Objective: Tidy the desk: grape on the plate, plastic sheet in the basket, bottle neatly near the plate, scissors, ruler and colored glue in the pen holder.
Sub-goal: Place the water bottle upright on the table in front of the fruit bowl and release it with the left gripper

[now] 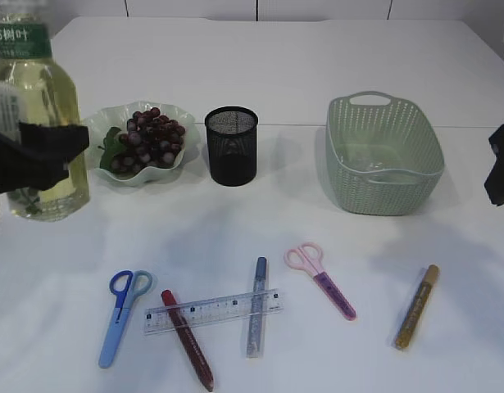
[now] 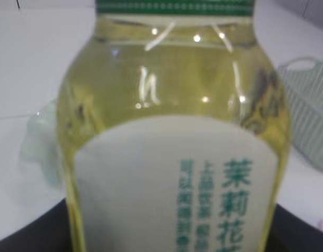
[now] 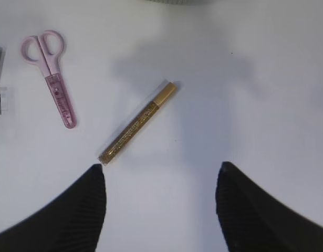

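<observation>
Left gripper (image 1: 26, 155): clamped on the bottle (image 1: 30, 115), which fills the left wrist view and stands or hangs at the table's left edge, just beside the plate (image 1: 112, 119); whether its base touches the table I cannot tell.
Right gripper (image 3: 161, 210): jaws spread wide and empty, hovering above the gold glue pen (image 3: 137, 122).
Near row: blue scissors (image 1: 120, 315), red glue pen (image 1: 186, 337), ruler (image 1: 212, 310) and silver glue pen (image 1: 256, 304) lie crowded, the ruler crossing both pens; pink scissors (image 1: 321, 278) and the gold pen lie apart to the right.
Risk, bottle: tall and full, so a tilted release could probably topple it onto the plate.
Risk, near row: picking from the overlapping pile may drag the ruler or a neighbouring pen along.
Risk, gold pen: it lies slantwise, so unaligned jaws could roll it away.
Pen holder (image 1: 231, 146): black mesh, upright, nothing showing above its rim.
Plate contents: grape (image 1: 149, 139) already on it.
Basket (image 1: 383, 155): seems to hold a clear sheet, hard to confirm.
</observation>
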